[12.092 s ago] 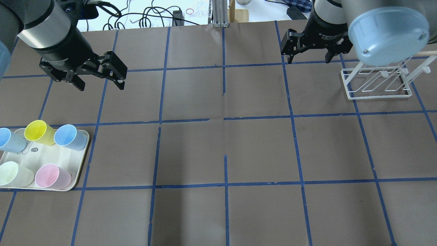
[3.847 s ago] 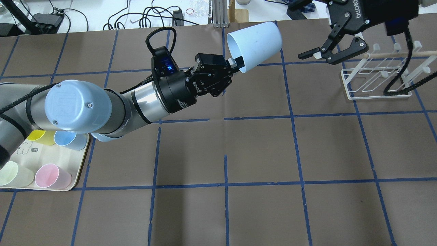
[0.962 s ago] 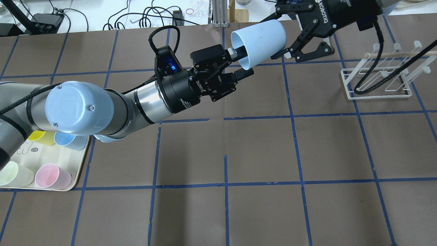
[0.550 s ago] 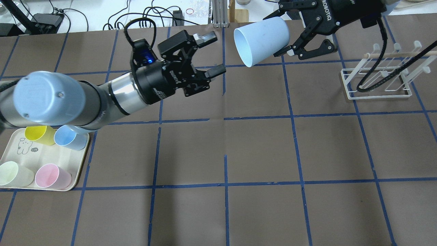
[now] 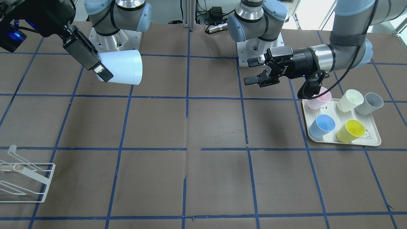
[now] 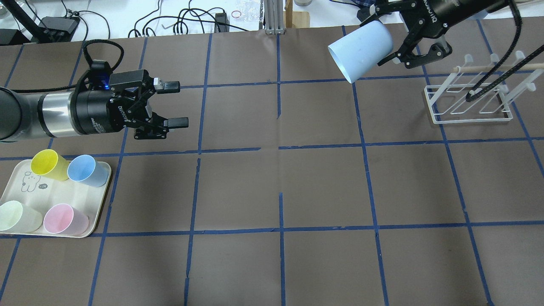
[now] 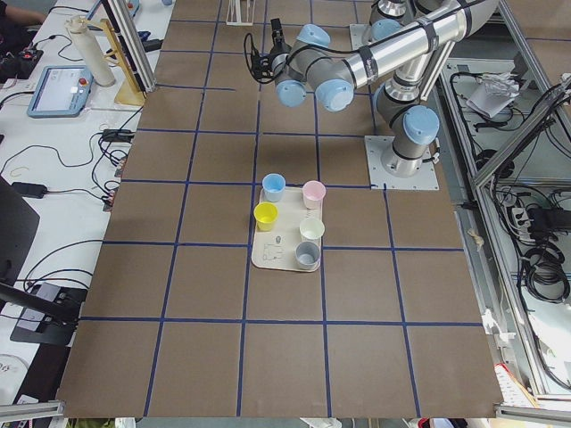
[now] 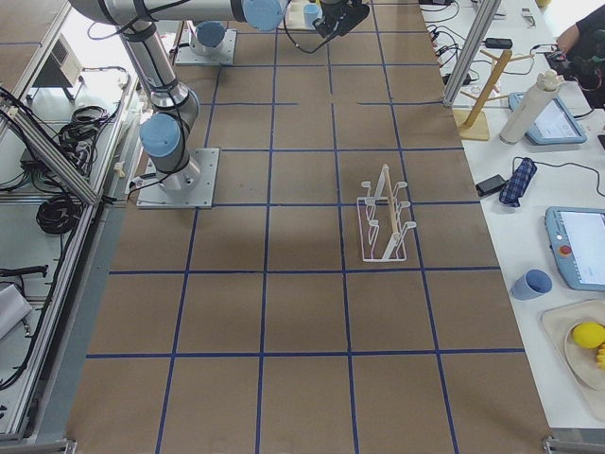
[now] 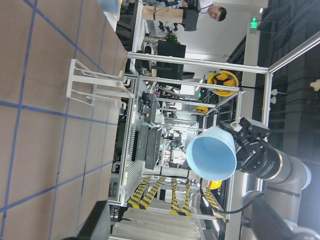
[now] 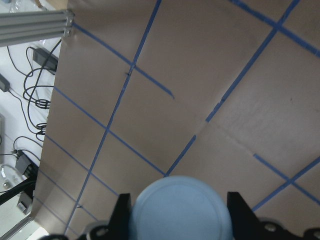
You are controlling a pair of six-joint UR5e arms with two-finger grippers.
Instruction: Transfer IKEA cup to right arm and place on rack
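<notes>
Judging by how things lie, you have the handover done: right gripper (image 6: 384,36) clamps the IKEA cup (image 6: 361,51) near its base, aloft, mouth sideways, near the rack (image 6: 467,120). Left gripper (image 6: 176,105) hangs wide, empty. Racking remains.

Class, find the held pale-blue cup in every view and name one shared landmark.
Front-facing: cup upper left.
Overhead: cup upper right.
Exterior left: not visible.
Exterior right: cup top edge, tiny.
Left wrist: cup lower centre.
Right wrist: cup bottom centre.
Shared landmark: rack.
</notes>
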